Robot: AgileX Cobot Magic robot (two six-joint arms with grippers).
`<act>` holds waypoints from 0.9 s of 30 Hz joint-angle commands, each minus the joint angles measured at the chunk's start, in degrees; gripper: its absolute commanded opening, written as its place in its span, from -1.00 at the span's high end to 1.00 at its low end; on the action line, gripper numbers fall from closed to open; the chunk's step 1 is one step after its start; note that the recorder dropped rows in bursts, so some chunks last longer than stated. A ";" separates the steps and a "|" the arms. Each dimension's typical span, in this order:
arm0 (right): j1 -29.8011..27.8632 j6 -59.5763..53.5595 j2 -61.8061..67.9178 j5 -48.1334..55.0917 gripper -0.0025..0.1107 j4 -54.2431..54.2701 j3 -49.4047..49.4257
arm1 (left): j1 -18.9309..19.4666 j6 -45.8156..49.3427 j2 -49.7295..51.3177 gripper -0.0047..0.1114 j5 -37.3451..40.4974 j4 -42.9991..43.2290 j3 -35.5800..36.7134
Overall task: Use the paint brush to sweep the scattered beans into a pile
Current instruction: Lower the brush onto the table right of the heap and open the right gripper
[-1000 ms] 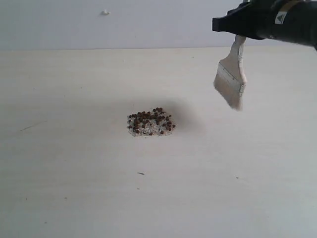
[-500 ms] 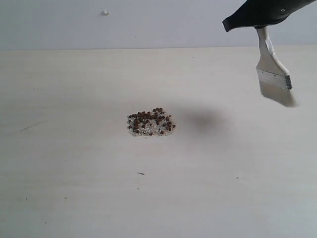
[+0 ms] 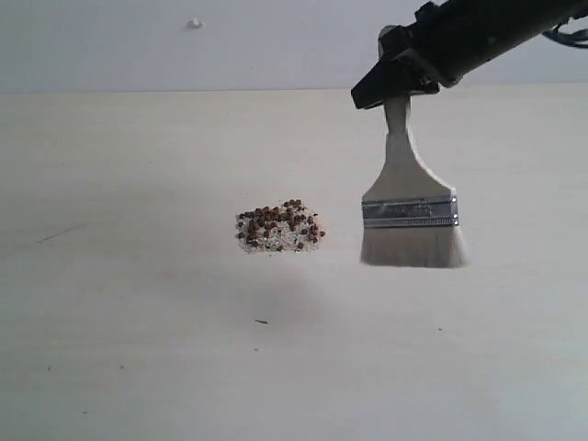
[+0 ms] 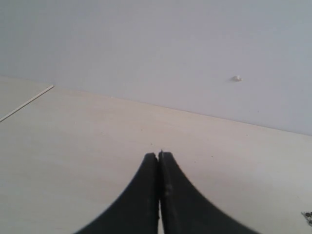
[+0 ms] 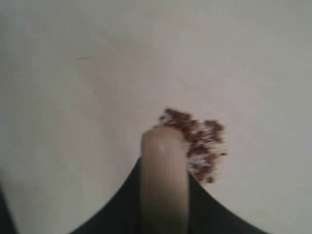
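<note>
The reddish-brown beans lie in one small heap mixed with white crumbs at the middle of the pale table; the blurred heap of beans also shows in the right wrist view. My right gripper is shut on the wooden handle of the paint brush, which hangs bristles down to the right of the heap, apart from it. The bristles do not touch the table. The handle end of the paint brush sticks out between the right gripper's black fingers. My left gripper is shut and empty above bare table.
The light wooden table runs back to a plain grey wall with a small white knob. A tiny dark speck lies on the table in front of the heap.
The right arm has swung the brush from high at the right, down and leftward, so it now hangs vertical close beside the heap. The heap and the left gripper have not moved.
</note>
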 commanded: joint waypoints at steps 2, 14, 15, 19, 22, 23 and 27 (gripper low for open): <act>-0.20 -2.91 7.06 5.23 0.96 7.54 -0.64 | -0.32 0.32 -0.37 0.92 -0.09 -0.50 0.20; 1.44 -2.90 16.72 -4.27 0.96 6.53 -0.64 | -0.32 0.32 -0.37 0.92 -0.09 -0.50 0.20; 1.44 -2.90 16.72 -4.75 0.96 6.51 -0.64 | -0.32 0.32 -0.37 0.92 -0.09 -0.50 0.20; 1.44 -2.90 16.72 -5.58 0.86 6.51 -0.64 | -0.32 0.32 -0.37 0.92 -0.09 -0.50 0.20; 1.44 -2.90 16.72 -6.48 0.73 5.72 -0.64 | -0.32 0.32 -0.37 0.92 -0.09 -0.50 0.20; 1.44 -2.78 16.72 -6.81 0.68 5.15 -0.64 | -0.32 0.32 -0.37 0.92 -0.09 -0.50 0.20; 1.44 -2.78 16.72 -7.59 0.50 5.02 -0.64 | -0.32 0.32 -0.37 0.92 -0.09 -0.50 0.20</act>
